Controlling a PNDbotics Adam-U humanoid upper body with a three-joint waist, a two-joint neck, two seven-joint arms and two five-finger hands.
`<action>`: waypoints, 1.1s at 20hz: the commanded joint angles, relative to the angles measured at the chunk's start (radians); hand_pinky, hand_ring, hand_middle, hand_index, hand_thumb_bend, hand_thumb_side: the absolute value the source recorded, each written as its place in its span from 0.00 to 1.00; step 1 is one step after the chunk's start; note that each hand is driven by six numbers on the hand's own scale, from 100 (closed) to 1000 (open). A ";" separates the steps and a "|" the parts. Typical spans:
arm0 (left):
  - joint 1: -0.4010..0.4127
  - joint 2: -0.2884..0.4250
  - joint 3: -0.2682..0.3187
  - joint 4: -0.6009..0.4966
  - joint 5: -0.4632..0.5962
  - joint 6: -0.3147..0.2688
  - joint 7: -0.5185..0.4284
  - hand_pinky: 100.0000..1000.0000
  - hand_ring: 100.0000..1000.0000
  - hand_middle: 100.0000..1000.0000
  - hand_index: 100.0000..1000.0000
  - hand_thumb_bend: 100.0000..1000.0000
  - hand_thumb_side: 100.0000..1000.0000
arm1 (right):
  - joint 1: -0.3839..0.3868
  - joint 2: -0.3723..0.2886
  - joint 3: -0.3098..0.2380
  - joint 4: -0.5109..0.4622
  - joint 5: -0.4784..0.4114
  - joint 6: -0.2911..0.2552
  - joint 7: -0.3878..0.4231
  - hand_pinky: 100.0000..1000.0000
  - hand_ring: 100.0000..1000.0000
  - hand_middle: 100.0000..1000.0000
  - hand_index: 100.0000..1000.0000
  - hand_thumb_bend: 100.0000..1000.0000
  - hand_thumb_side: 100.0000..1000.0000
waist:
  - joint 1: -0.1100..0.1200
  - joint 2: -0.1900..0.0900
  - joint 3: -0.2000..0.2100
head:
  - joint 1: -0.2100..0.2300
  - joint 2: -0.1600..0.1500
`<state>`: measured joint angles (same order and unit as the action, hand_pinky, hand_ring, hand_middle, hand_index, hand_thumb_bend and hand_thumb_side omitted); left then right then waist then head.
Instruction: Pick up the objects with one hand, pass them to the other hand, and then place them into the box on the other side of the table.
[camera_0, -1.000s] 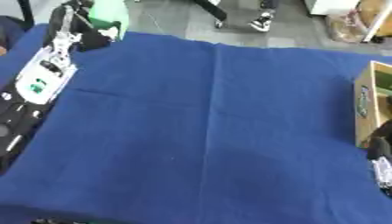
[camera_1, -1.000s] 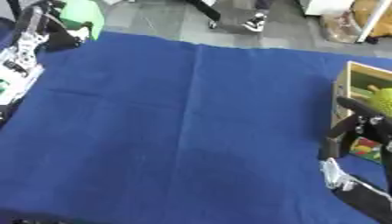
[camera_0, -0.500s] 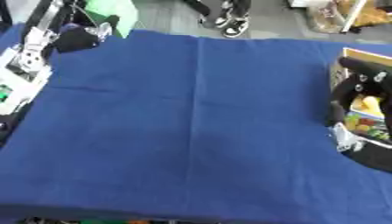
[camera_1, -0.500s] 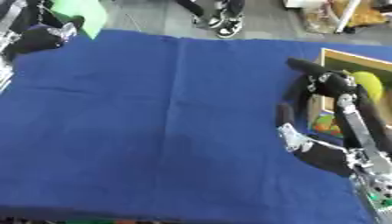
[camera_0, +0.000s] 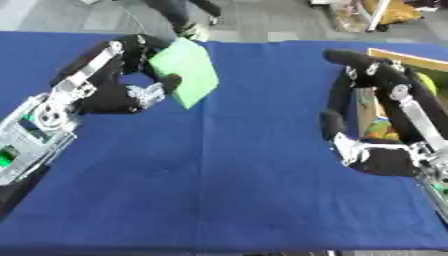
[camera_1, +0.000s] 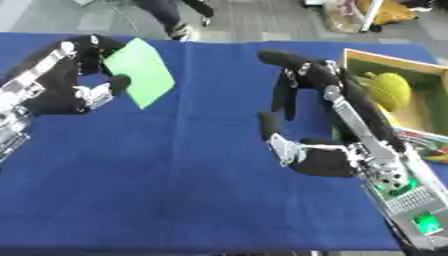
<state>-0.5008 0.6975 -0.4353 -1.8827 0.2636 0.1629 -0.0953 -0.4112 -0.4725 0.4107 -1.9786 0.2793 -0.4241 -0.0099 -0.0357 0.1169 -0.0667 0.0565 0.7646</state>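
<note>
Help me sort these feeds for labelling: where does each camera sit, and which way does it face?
Left eye view: in the head, looking down at the blue table; shows left hand pinching a green block, right hand open.
Right eye view: beside it, same aim; more of the box shows.
Both share hands, block and table.

A blue cloth (camera_0: 227, 165) covers my whole work table, with faint fold creases running across it. Beyond its far edge lies grey floor (camera_0: 262, 20). At about twelve o'clock I see someone's legs and a shoe (camera_0: 194, 31) standing on that floor, just past the cloth's edge. Toward one o'clock, further back, there is a yellowish thing (camera_0: 392, 11) beside a thin white pole (camera_0: 378, 15); I cannot make out what either is.
</note>
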 joint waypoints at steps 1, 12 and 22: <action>-0.008 0.030 -0.009 -0.095 0.054 0.048 -0.053 0.63 0.45 0.41 0.58 0.00 0.32 | -0.025 -0.019 0.006 -0.021 -0.015 0.006 0.023 0.18 0.18 0.27 0.90 0.02 0.29 | 0.017 -0.034 0.002 | -0.011 0.005; -0.076 0.057 -0.029 -0.117 0.218 0.121 -0.226 0.63 0.45 0.41 0.58 0.00 0.33 | -0.069 -0.017 0.053 -0.021 0.002 -0.018 0.065 0.13 0.14 0.17 0.90 0.11 0.25 | 0.030 -0.040 0.014 | -0.030 0.005; -0.106 0.050 -0.054 -0.117 0.234 0.159 -0.241 0.63 0.43 0.40 0.57 0.00 0.32 | -0.109 -0.009 0.084 -0.021 0.024 -0.054 0.073 0.11 0.13 0.14 0.91 0.17 0.20 | 0.033 -0.041 0.011 | -0.025 0.005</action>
<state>-0.5864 0.7314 -0.4935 -1.9837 0.4963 0.3167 -0.3377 -0.5040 -0.4719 0.4976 -1.9786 0.2975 -0.4703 0.0623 -0.0178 0.1052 -0.0544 0.0298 0.7646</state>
